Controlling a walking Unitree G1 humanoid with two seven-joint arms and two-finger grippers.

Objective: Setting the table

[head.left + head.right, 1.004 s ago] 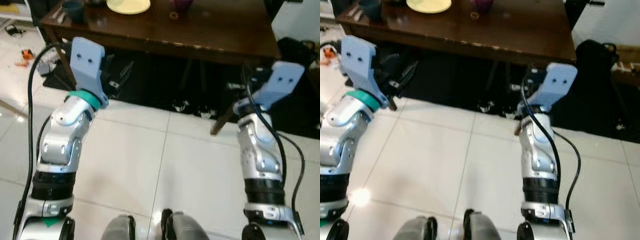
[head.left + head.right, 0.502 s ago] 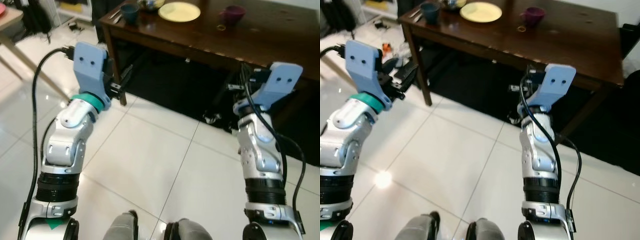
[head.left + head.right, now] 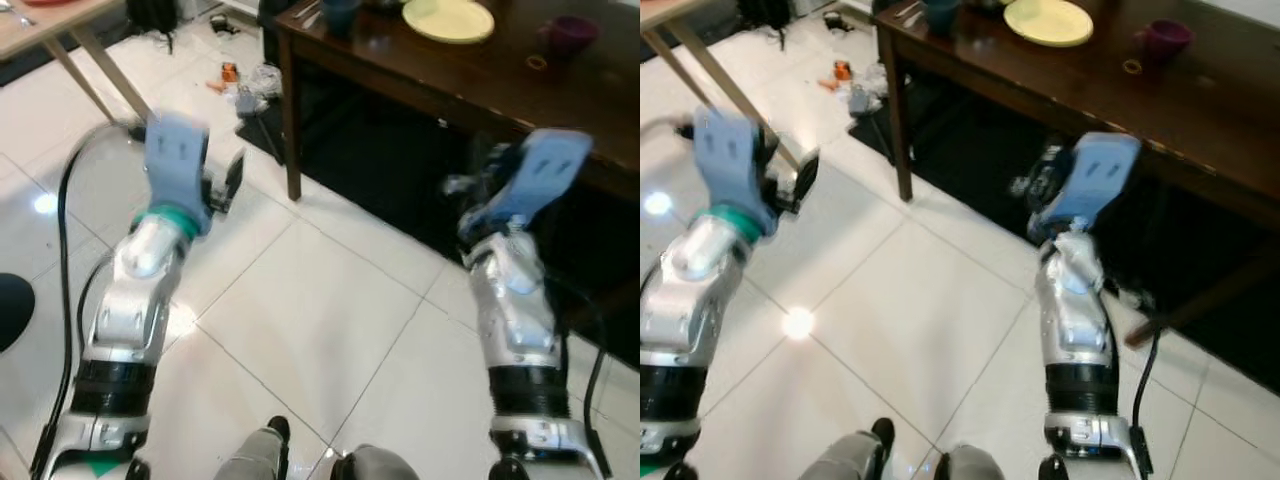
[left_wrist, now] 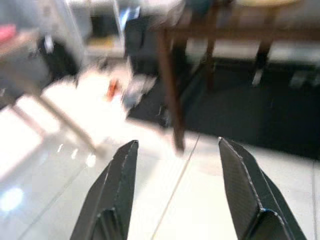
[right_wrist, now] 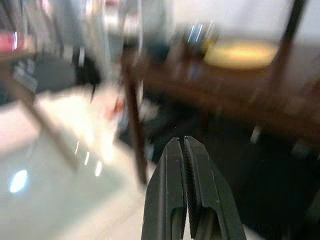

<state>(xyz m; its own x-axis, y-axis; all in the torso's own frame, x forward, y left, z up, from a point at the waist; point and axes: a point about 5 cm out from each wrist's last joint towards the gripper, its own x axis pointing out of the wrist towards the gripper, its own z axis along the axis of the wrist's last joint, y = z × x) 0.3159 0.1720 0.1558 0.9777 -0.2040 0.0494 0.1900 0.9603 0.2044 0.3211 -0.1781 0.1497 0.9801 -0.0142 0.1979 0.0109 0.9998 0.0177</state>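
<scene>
Well beyond both raised arms, the dark wooden surface (image 3: 470, 85) runs across the upper right of the head views, carrying the tableware. One pale yellow plate (image 3: 448, 18), round and flat, lies near the top edge, above and between the two end effectors and well apart from each. To its right stands one purple cup (image 3: 566, 35), with one small ring-shaped object (image 3: 537, 63) just beside it on the wood. One dark blue cup (image 3: 340, 12) sits at the surface's left end, left of the plate, with what looks like cutlery (image 3: 905, 11) next to it, too blurred to count. The left end effector (image 4: 176, 172) hangs over the white tiled floor (image 3: 300, 330) left of centre, its two black fingers spread wide with nothing between them. The right end effector (image 5: 185, 172) is held up at centre right, in front of the surface's near edge, its fingers pressed together and gripping nothing. A lighter wooden table (image 3: 55, 20) shows at the upper left corner.
</scene>
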